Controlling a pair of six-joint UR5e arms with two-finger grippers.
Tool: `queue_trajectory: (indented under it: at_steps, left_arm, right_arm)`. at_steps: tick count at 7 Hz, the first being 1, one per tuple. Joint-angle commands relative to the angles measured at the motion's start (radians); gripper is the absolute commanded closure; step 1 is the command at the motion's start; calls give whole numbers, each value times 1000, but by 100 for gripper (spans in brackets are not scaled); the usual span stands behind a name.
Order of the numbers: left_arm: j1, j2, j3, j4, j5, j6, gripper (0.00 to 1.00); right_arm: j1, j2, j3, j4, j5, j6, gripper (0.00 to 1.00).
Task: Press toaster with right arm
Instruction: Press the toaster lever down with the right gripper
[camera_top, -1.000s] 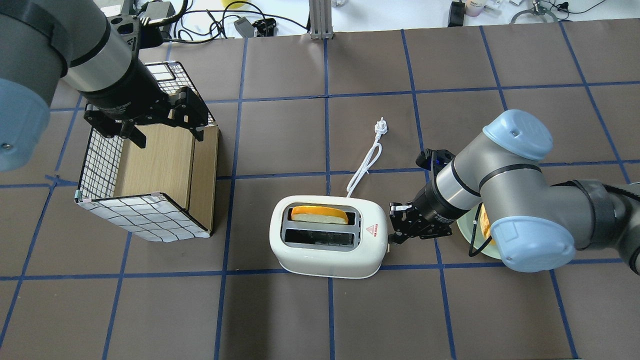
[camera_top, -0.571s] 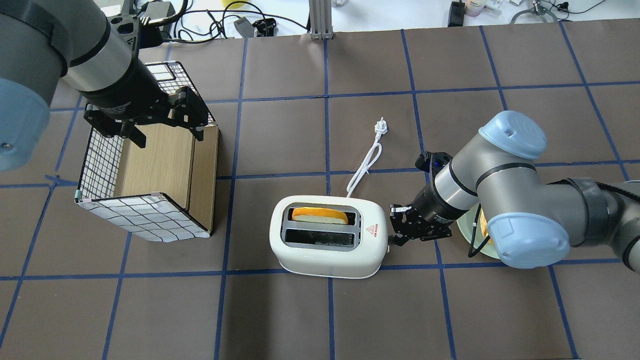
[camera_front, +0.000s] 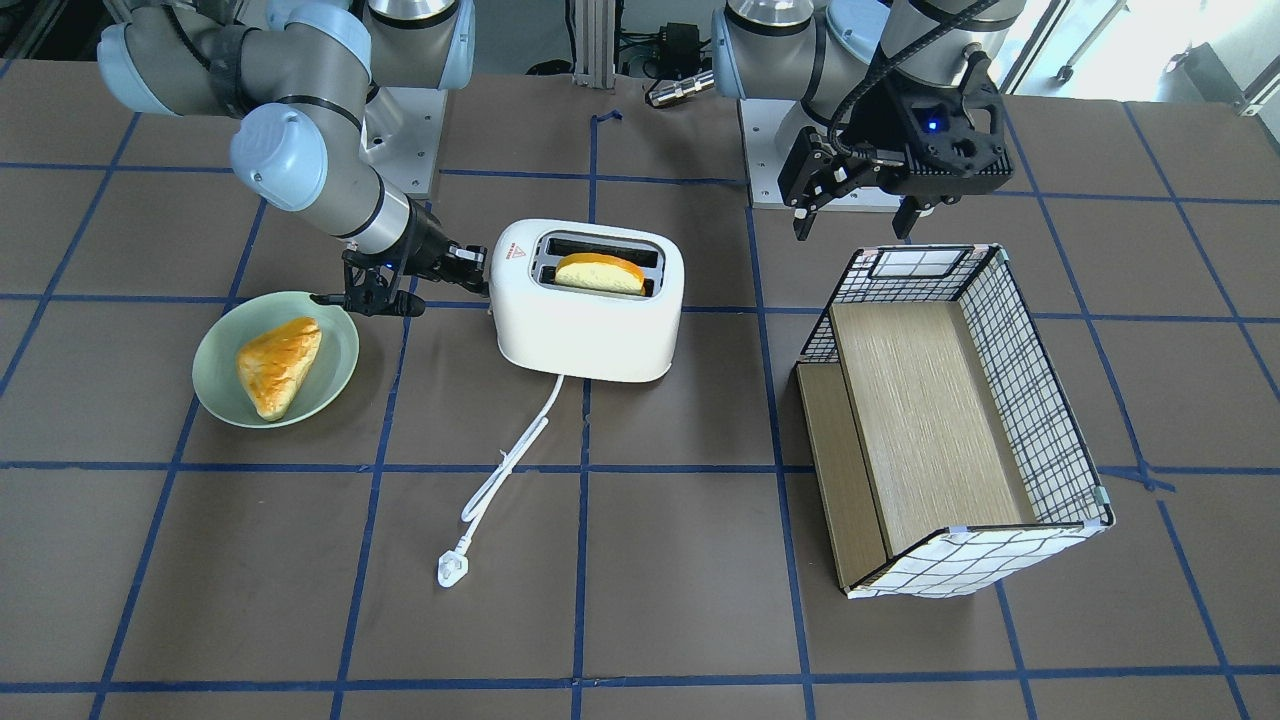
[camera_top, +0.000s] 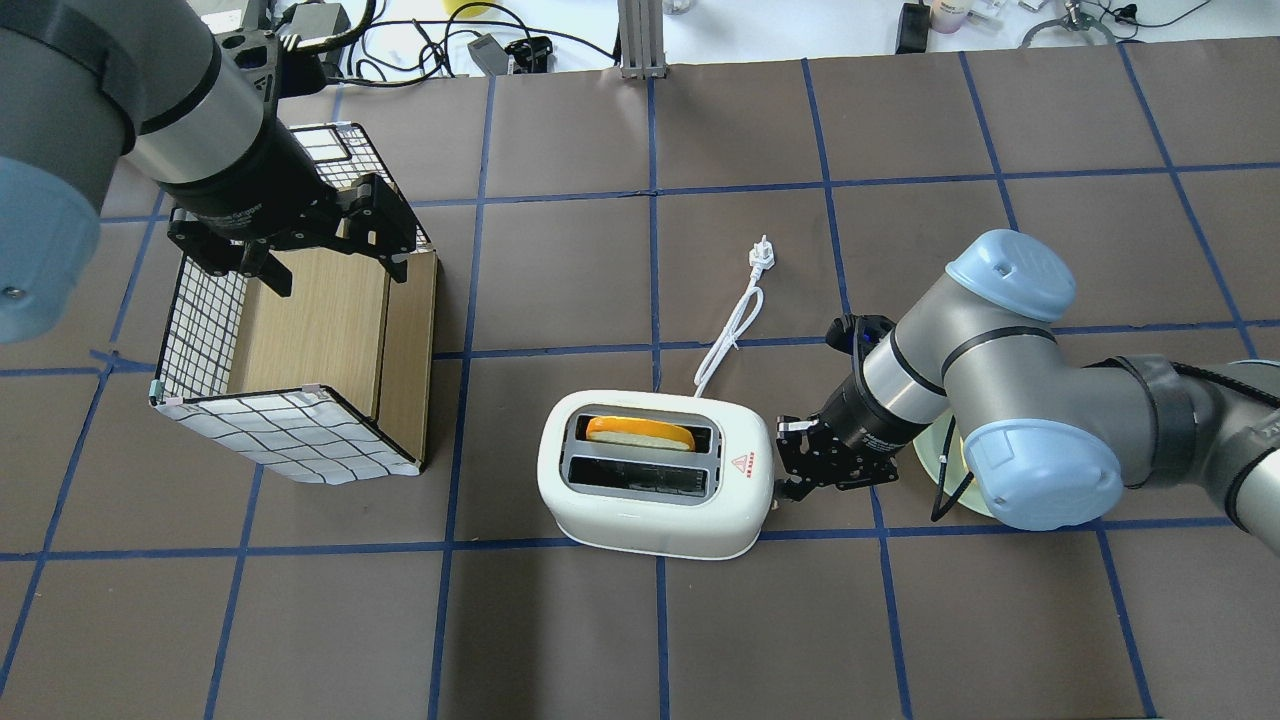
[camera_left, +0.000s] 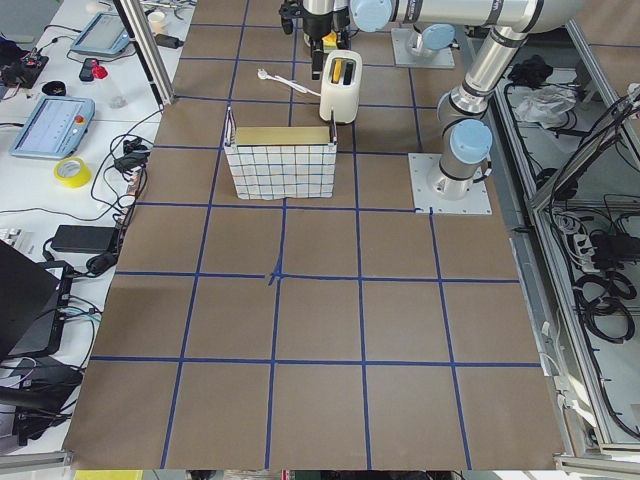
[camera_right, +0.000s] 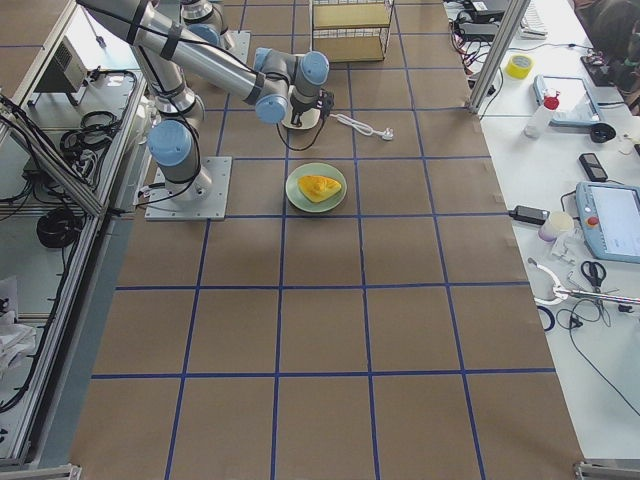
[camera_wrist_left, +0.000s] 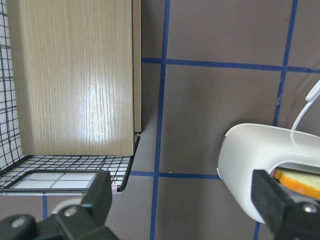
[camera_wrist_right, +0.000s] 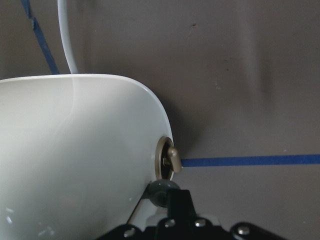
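Right fingers (camera_wrist_right: 180, 202) are pinched together with nothing between them. Their tip rests on the grey lever (camera_wrist_right: 161, 192), low on the end wall of the toaster (camera_top: 650, 500). Over the last second they have slid down that wall, the right arm (camera_top: 1000, 340) shifting with them. The toast (camera_top: 640, 432) now sits a little deeper in its slot. I take that to mean the press is under way with the lever partly down; whether it has latched I cannot tell.

Just above the lever is a brass dial (camera_wrist_right: 167, 159), clear of the tip. The toaster lies directly ahead of the right fingers, its rounded end touching them. It stands upright on the bench (camera_top: 900, 620), with the toast in the slot farther from the robot. Behind the fingers is a green plate (camera_front: 215, 385) holding a pastry. Beyond the toaster its cord (camera_top: 735, 325) trails away, unplugged. Farthest off, well apart, the left fingers (camera_wrist_left: 97, 200) hang spread wide and empty over the rear edge of the basket (camera_top: 290, 430).
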Motion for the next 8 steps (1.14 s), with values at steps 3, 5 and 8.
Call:
queue_trajectory:
  at_steps: [3,5,8]
  left_arm:
    - [0,0,0,0,0,0,0]
    - [0,0,0,0,0,0,0]
    - [0,0,0,0,0,0,0]
  right_arm:
    - [-3,17,-8,-2,-112,1,100]
    - [-6,14,-13,-4,-158,3,100]
    - [-14,2,-56,12,-379,-3,100]
